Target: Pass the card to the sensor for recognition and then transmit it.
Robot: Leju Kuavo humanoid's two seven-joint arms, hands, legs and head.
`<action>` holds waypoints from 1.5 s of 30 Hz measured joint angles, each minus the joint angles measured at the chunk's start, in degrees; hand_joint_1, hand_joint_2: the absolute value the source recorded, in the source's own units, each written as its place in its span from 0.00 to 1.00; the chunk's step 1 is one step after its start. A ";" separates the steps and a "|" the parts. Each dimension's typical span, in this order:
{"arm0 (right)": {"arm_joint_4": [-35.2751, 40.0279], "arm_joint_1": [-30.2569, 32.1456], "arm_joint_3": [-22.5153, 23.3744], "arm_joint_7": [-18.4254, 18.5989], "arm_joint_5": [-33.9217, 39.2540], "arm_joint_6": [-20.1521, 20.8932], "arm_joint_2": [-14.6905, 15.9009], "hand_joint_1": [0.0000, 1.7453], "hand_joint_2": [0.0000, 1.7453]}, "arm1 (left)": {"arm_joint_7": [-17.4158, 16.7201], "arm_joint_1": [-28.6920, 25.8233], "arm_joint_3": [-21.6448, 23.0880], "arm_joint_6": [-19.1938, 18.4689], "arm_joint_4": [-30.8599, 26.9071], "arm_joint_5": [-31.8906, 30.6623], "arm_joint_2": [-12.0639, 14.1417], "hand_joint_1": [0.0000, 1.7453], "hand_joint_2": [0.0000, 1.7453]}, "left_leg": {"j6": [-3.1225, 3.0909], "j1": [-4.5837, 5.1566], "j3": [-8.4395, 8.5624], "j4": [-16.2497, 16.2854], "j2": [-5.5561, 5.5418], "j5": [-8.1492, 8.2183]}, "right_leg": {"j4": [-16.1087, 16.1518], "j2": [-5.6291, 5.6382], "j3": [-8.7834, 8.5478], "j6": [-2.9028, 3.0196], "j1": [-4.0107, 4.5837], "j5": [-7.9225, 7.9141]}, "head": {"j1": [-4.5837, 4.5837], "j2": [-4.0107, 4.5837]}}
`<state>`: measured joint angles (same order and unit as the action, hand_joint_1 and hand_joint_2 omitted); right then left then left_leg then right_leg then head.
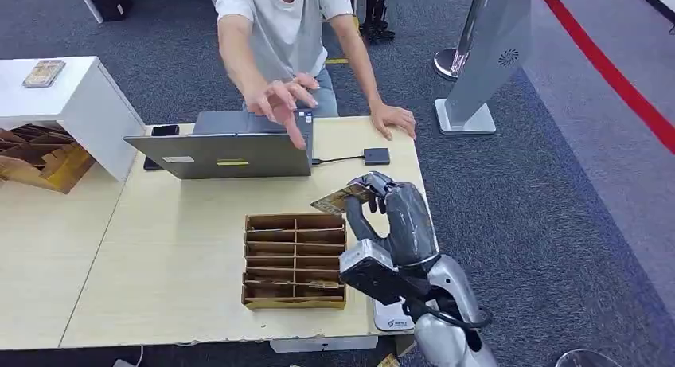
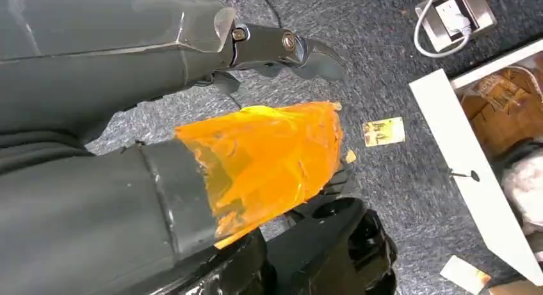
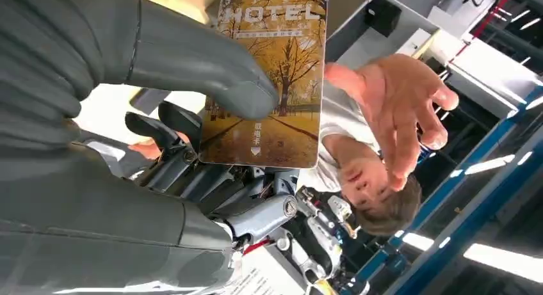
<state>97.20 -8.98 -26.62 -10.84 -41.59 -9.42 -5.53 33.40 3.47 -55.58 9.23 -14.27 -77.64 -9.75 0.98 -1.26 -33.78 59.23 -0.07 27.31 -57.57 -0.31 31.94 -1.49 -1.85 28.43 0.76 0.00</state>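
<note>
Head view: the right hand [image 1: 390,216] held the card [image 1: 341,200] pinched above the table [image 1: 183,247], just beyond the divided box [image 1: 294,259], near the sensor [image 1: 376,156]. A person's hand [image 1: 280,103] reached over the laptop [image 1: 231,152].

Left wrist view: the left hand [image 2: 192,116] hung over carpet, its fingers' state unclear.

Right wrist view: the thumb [image 3: 211,71] pressed the card [image 3: 272,77] against the fingers; the person's open palm [image 3: 397,109] waited beyond.

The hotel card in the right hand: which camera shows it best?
The right wrist view: the hotel card faces the camera, print readable, pinched by the right hand. The head view shows the card small and nearly edge-on. The left wrist view looks at the floor.
</note>
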 joint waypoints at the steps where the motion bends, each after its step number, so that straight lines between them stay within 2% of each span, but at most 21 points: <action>1: -0.39 -0.24 -0.15 0.04 -0.07 -0.09 -0.07 1.00 1.00 | 0.00 0.00 0.11 0.00 0.00 -0.02 0.00 0.00 0.00 | 0.00 0.00 0.00 0.00 0.00 0.00 | 0.00 0.00 0.00 0.00 0.00 0.00 | 0.00 0.00; 10: -2.20 -1.18 -0.46 0.09 -0.09 -0.13 -0.11 1.00 1.00 | -0.02 0.06 0.20 -0.02 0.00 -0.17 0.00 0.00 0.00 | 0.00 0.00 -0.01 0.00 0.00 0.00 | 0.00 0.00 0.00 0.00 0.00 0.00 | -0.02 0.00; 13: -3.41 -2.44 -0.55 1.14 -0.28 -0.09 -0.55 1.00 1.00 | -0.02 0.14 0.33 -0.24 0.02 -0.77 0.00 0.00 0.00 | 0.00 0.00 0.00 0.00 0.00 0.00 | 0.00 0.01 0.00 0.00 0.00 0.00 | 0.00 0.00; 19: -7.72 -5.78 -0.63 2.80 -0.44 0.00 -2.14 1.00 1.00 | -0.09 0.53 0.77 -0.40 0.02 -1.44 -0.02 0.00 0.00 | 0.00 0.00 0.00 0.00 0.00 -0.04 | -0.03 0.00 0.00 0.02 0.00 -0.02 | -0.02 0.00; 30: -16.46 -9.53 -0.81 3.74 -0.44 0.00 -4.42 1.00 1.00 | -0.09 0.66 1.62 -0.42 0.09 -2.16 -0.02 0.00 0.00 | 0.00 0.00 0.00 0.00 0.00 -0.03 | -0.03 0.00 0.00 0.02 0.00 -0.02 | -0.02 0.00; 31: -16.96 -9.69 -0.87 3.78 -0.44 0.02 -4.57 0.72 1.00 | -0.09 0.66 1.62 -0.42 0.13 -2.19 -0.02 0.00 0.00 | 0.00 -0.01 0.00 0.00 0.00 -0.03 | -0.03 0.00 0.00 0.02 0.00 -0.02 | 0.00 0.00; 32: -17.42 -9.79 -0.94 3.80 -0.44 0.02 -4.70 0.00 1.00 | -0.09 0.67 1.62 -0.42 0.24 -2.16 0.00 0.00 0.00 | 0.00 -0.01 0.00 0.00 0.00 -0.04 | -0.03 0.00 0.00 0.02 0.00 -0.02 | -0.02 0.00; 37: -19.21 -10.01 -1.64 4.07 -1.29 -0.35 -4.87 0.00 1.00 | -0.09 0.67 1.62 -0.42 0.39 -2.16 0.00 0.00 0.00 | 0.00 -0.01 -0.01 0.00 -0.01 -0.03 | -0.03 0.00 0.00 0.02 0.00 -0.01 | -0.02 0.00; 38: -19.34 -10.03 -1.70 4.07 -1.44 -0.42 -4.87 0.00 0.00 | -0.09 0.67 1.62 -0.42 0.39 -2.19 0.00 0.00 0.00 | -0.01 -0.01 -0.01 0.00 -0.01 -0.03 | -0.03 0.00 0.00 0.02 0.00 -0.01 | -0.02 0.00; 45: -19.67 -10.09 -2.19 4.07 -1.44 -0.87 -4.87 0.00 0.00 | 0.07 0.67 1.62 -0.37 0.42 -2.16 0.02 0.00 0.00 | -0.01 -0.01 -0.01 0.00 -0.01 -0.03 | -0.03 0.00 0.01 0.02 0.00 -0.01 | 0.00 0.00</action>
<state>77.53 -19.07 -28.81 -6.78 -43.04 -10.30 -10.40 33.46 4.14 -53.96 8.85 -13.86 -79.80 -9.73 0.97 -1.27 -33.79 59.23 -0.08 27.28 -57.59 -0.31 31.95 -1.48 -1.84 28.42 0.76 0.00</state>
